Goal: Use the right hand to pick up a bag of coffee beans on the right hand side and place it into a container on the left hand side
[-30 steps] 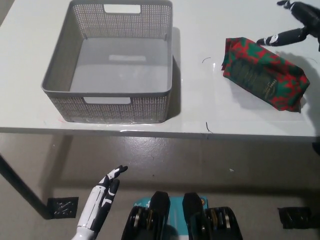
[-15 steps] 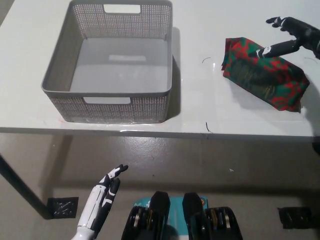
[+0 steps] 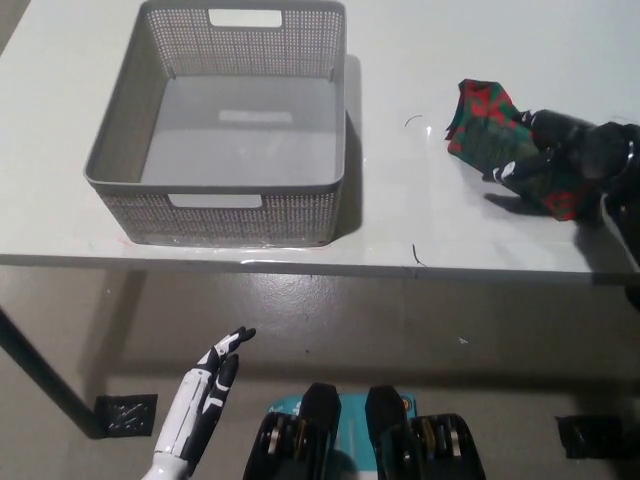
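Grasp stage: black right hand over the red-and-green coffee bag on the white table.

Bag lies well to the right of the grey mesh basket, on the tabletop, its right half covered by the hand. Hand reaches it from above and from the right, forearm entering at the right edge; whether there is a firm grip cannot be told. Basket holds nothing. Next move, by my reckoning: close on the bag if it is not already held, lift clear, carry left over the basket's near wall, release inside. White left hand hangs below the table edge, fingers loosely extended, holding nothing.
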You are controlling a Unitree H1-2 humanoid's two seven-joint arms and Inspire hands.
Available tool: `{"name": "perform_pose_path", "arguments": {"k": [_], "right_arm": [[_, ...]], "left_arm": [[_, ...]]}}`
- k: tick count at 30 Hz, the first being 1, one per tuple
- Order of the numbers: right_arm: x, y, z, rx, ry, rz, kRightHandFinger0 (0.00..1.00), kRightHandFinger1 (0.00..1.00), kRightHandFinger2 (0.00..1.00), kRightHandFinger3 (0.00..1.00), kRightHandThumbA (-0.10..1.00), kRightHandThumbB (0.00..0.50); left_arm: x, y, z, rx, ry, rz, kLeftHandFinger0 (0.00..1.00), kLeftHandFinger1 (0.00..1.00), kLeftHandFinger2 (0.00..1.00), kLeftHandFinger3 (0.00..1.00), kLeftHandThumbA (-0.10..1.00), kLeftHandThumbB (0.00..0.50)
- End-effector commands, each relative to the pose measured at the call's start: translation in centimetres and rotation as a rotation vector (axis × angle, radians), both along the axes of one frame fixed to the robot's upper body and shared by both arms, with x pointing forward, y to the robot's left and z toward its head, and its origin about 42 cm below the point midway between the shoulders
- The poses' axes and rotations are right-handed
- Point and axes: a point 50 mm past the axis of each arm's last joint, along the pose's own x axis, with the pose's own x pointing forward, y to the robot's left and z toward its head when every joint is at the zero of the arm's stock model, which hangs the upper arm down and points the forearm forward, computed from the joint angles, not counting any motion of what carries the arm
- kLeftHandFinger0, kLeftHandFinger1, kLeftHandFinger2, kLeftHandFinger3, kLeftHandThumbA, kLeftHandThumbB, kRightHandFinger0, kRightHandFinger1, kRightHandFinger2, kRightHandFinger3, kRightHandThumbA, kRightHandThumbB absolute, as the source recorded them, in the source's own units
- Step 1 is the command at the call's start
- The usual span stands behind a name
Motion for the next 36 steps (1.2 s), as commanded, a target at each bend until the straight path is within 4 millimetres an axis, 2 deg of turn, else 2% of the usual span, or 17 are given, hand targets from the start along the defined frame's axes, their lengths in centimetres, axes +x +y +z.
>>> {"name": "perform_pose_path", "arguments": {"k": [1,4,11,13,14,15,16,17,18,19,20,21,23,26,30,35,36], "right_arm": [[0.1,-0.5,-1.8,-0.126,0.009,-0.013,1.00,1.00,1.00,1.00,0.89,0.500],[-0.3,-0.2,-5.0,-0.170,0.044,0.001,1.00,1.00,1.00,1.00,0.84,0.500],[-0.6,0.4,-7.3,-0.146,0.033,-0.001,1.00,1.00,1.00,1.00,0.73,0.500],[-0.6,0.8,-7.6,-0.147,-0.046,-0.006,1.00,1.00,1.00,1.00,0.52,0.474],[-0.6,0.7,-7.7,-0.162,-0.106,-0.007,1.00,1.00,1.00,1.00,0.40,0.413],[-0.6,0.7,-7.7,-0.162,-0.177,-0.016,0.85,0.95,1.00,1.00,0.22,0.345],[-0.6,0.6,-7.7,-0.161,-0.207,-0.020,0.78,0.88,1.00,1.00,0.20,0.342],[-0.7,0.6,-7.7,-0.138,-0.285,-0.023,0.44,0.52,0.65,0.79,-0.07,0.276],[-0.9,0.5,-7.6,-0.098,-0.386,-0.019,0.21,0.27,0.37,0.47,-0.09,0.232],[-0.8,0.5,-7.3,-0.065,-0.436,-0.021,0.01,0.16,0.40,0.39,-0.10,0.212],[-0.8,0.4,-7.0,-0.042,-0.470,-0.016,0.01,0.34,0.69,0.49,-0.10,0.198],[-0.8,0.4,-6.9,-0.026,-0.498,-0.005,0.05,0.49,0.87,0.65,-0.10,0.212],[-0.7,0.4,-6.5,-0.004,-0.525,-0.007,0.09,0.57,0.98,0.81,-0.10,0.209],[-0.8,0.2,-6.2,0.005,-0.578,0.002,0.10,0.60,1.00,0.98,-0.10,0.168],[-0.7,0.1,-5.8,0.010,-0.633,0.007,0.06,0.54,0.97,0.99,-0.10,0.164],[-0.3,-0.2,-4.6,0.017,-0.678,-0.005,0.07,0.55,0.99,1.00,-0.10,0.159],[-0.1,-0.3,-4.0,0.024,-0.704,-0.002,0.07,0.54,0.96,0.93,-0.10,0.166]], "left_arm": [[0.2,-0.2,1.1,-0.031,-0.075,-0.006,1.00,1.00,1.00,1.00,1.00,0.211],[0.3,0.1,1.3,-0.026,-0.085,0.000,1.00,1.00,1.00,1.00,1.00,0.221],[0.8,0.1,1.6,-0.028,-0.094,0.000,1.00,1.00,1.00,1.00,1.00,0.239],[0.9,0.2,1.7,-0.035,-0.096,0.001,1.00,1.00,1.00,1.00,1.00,0.246],[0.9,0.2,1.7,-0.033,-0.093,0.002,1.00,1.00,1.00,1.00,1.00,0.250],[0.9,0.1,1.8,-0.034,-0.093,0.001,1.00,1.00,1.00,1.00,1.00,0.251],[1.0,0.2,1.8,-0.035,-0.094,0.001,1.00,1.00,1.00,1.00,1.00,0.251],[1.0,0.2,1.9,-0.032,-0.093,0.003,1.00,1.00,1.00,1.00,1.00,0.252],[1.1,0.2,1.9,-0.028,-0.095,0.002,1.00,1.00,1.00,1.00,1.00,0.252],[1.3,0.2,2.1,-0.034,-0.093,0.001,1.00,1.00,1.00,1.00,1.00,0.255],[1.3,0.2,2.1,-0.035,-0.092,0.000,1.00,1.00,1.00,1.00,1.00,0.257],[1.3,0.2,2.1,-0.035,-0.090,0.002,1.00,1.00,1.00,1.00,1.00,0.261],[1.4,0.3,2.1,-0.028,-0.096,0.003,1.00,1.00,1.00,1.00,1.00,0.254],[1.4,0.2,2.1,-0.020,-0.095,0.005,1.00,1.00,1.00,1.00,1.00,0.255],[1.4,0.3,2.1,-0.016,-0.092,0.002,1.00,1.00,1.00,1.00,1.00,0.250],[1.5,0.4,2.1,-0.008,-0.095,0.005,1.00,1.00,1.00,1.00,1.00,0.240],[1.5,0.4,2.2,-0.007,-0.092,0.005,1.00,1.00,1.00,1.00,1.00,0.241]]}}
